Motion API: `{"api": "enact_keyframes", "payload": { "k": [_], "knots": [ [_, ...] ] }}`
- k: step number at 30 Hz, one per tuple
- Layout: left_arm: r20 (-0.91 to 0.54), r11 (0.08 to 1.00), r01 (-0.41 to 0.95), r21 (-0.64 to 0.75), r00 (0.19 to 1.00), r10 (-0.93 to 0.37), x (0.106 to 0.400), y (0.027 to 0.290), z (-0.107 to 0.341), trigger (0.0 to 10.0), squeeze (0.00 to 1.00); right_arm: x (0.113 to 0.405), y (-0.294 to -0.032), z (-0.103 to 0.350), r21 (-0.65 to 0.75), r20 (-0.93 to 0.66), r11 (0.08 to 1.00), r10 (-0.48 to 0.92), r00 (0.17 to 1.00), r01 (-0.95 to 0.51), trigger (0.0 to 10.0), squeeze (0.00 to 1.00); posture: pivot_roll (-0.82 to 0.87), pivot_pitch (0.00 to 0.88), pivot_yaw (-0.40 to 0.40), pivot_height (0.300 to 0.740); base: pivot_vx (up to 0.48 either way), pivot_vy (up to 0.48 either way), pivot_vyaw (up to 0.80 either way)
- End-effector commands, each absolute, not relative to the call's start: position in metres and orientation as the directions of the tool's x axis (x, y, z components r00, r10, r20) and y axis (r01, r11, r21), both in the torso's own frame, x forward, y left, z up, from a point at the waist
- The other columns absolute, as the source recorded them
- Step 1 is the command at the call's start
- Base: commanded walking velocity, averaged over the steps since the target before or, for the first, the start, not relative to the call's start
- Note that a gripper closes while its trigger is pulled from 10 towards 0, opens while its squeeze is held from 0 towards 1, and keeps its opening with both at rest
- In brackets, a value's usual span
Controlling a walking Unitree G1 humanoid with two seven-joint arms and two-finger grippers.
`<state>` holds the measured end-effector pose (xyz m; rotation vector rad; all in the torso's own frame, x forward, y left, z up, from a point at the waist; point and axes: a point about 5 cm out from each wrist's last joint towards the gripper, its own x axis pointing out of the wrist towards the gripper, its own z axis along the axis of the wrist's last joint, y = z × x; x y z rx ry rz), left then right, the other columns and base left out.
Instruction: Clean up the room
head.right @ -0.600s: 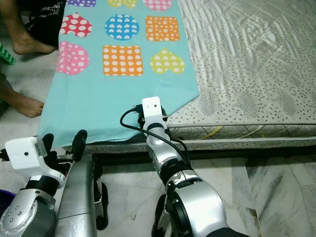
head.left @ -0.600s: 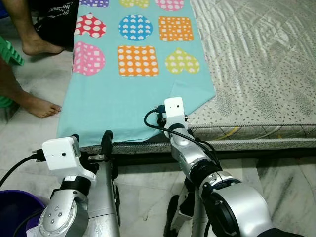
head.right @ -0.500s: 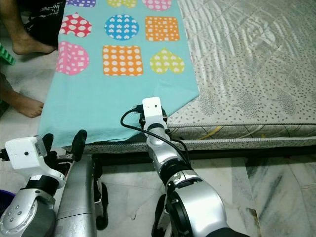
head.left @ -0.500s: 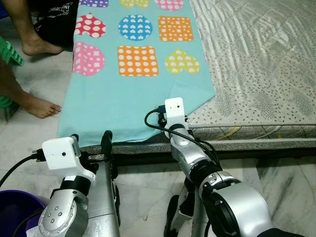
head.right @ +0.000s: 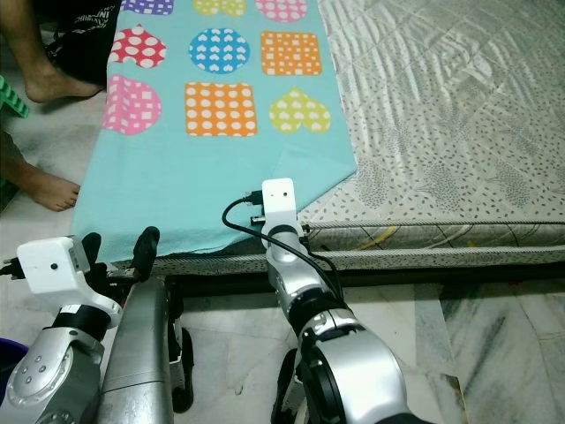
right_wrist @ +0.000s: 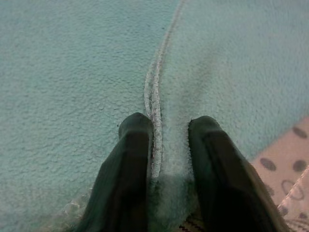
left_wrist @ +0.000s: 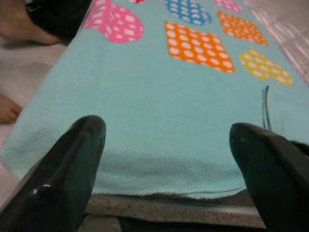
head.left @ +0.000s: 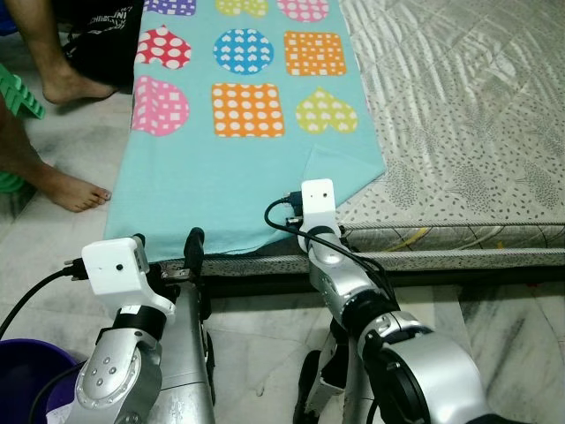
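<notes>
A person's bare feet [head.left: 75,190] are resting on the marble floor [head.left: 53,234] at far left as the robot is working at the near edge of a teal fleece blanket [head.left: 225,181], printed with polka-dot hearts, circles and squares, which is lying spread along the left side of a quilted mattress [head.left: 459,132] with its front hem draping over the edge. The left gripper [left_wrist: 169,154] is hovering just short of the blanket's near-left corner, its two black fingers spread wide and holding nothing, the hem lying between and beyond them in the left wrist view. To do this step well, that gripper probably needs to ease forward and close on the corner at the same depth as its partner, so that both corners lift level and the cloth folds without skewing; a shallow bite on loose fleece could slip. Further right, the right gripper [right_wrist: 166,159] is reaching forward over the mattress edge, its fingers nearly closed and straddling a folded ridge of the blanket with a stitched hem running up between them, near the blanket's front-right corner. The right arm [head.left: 353,291] is stretching out low from the shoulder, wrist camera box up, while the left arm is staying bent closer to the body above a purple tub [head.left: 22,380].
</notes>
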<state>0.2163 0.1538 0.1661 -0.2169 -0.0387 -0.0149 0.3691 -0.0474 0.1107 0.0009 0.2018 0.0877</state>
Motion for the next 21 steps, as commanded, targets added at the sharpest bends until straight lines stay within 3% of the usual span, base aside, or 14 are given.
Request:
{"api": "enact_keyframes", "payload": {
  "k": [1,13,21],
  "knots": [
    [0.019,0.977,0.011,-0.215,1.000,-0.007,0.215,0.154,0.160,10.0,0.00,0.355,-0.050,0.082,0.076,-0.314,0.995,0.081,0.946,-0.060,0.0,0.00,0.28,0.265,-0.114,0.534,0.000,0.000,0.00],
    [0.050,0.970,0.052,-0.238,0.998,-0.041,0.231,0.151,0.161,10.0,0.00,0.359,-0.100,0.089,0.346,-0.233,0.936,0.017,0.972,0.066,0.0,0.00,0.22,0.219,-0.086,0.534,0.000,0.000,0.00],
    [0.044,0.967,0.065,-0.248,0.997,-0.055,0.233,0.151,0.158,10.0,0.00,0.351,-0.112,0.081,0.378,-0.278,0.920,0.002,0.961,0.107,0.0,0.00,0.21,0.215,-0.079,0.534,0.000,0.000,0.00]
  ]
}}
